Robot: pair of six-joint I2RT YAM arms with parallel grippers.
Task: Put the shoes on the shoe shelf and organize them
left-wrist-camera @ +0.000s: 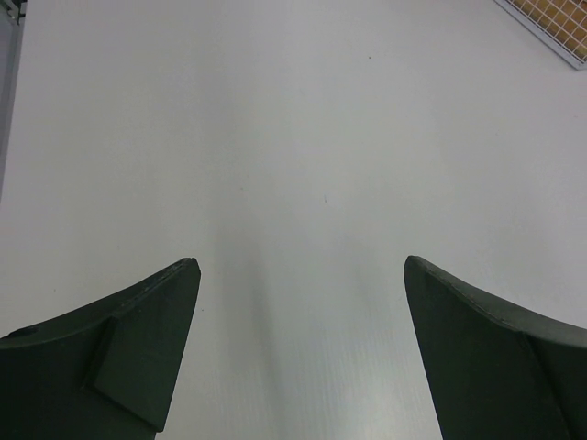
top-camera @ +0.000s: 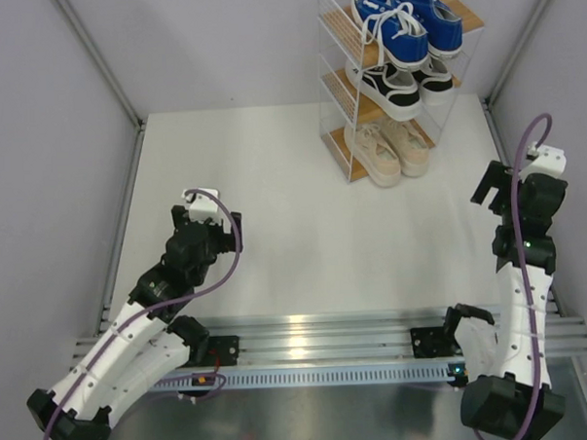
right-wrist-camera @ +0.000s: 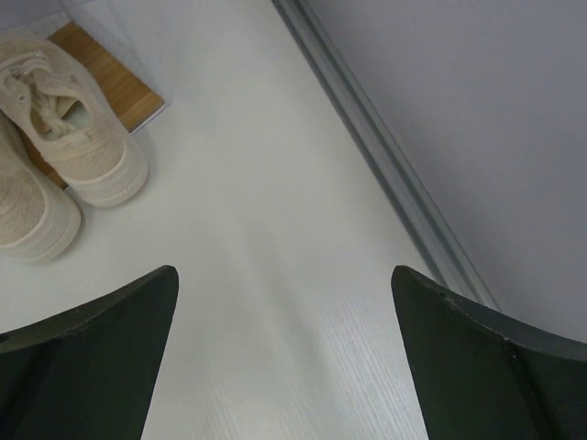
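At the near edge, on the left gripper (left-wrist-camera: 301,261): jaws spread wide, nothing between, only bare white table (left-wrist-camera: 303,119) below. Same on the right gripper (right-wrist-camera: 282,270): wide apart, empty, off to the side of the shoe shelf (top-camera: 339,31).

Farther out, on the bottom tier, the beige pair (top-camera: 393,149), side by side, heels out past the front edge. Above, the black pair (top-camera: 404,84); hard to judge how squarely seated, half hidden under the top tier. Up top, the blue pair (top-camera: 407,20). Judged as done, bar tidying.

For any nudge: probably light to lift, with soft, yielding uppers, firmer rubber soles, and loose laces apt to snag. Best pinched across the sole sides at midfoot, or at the heel collar.
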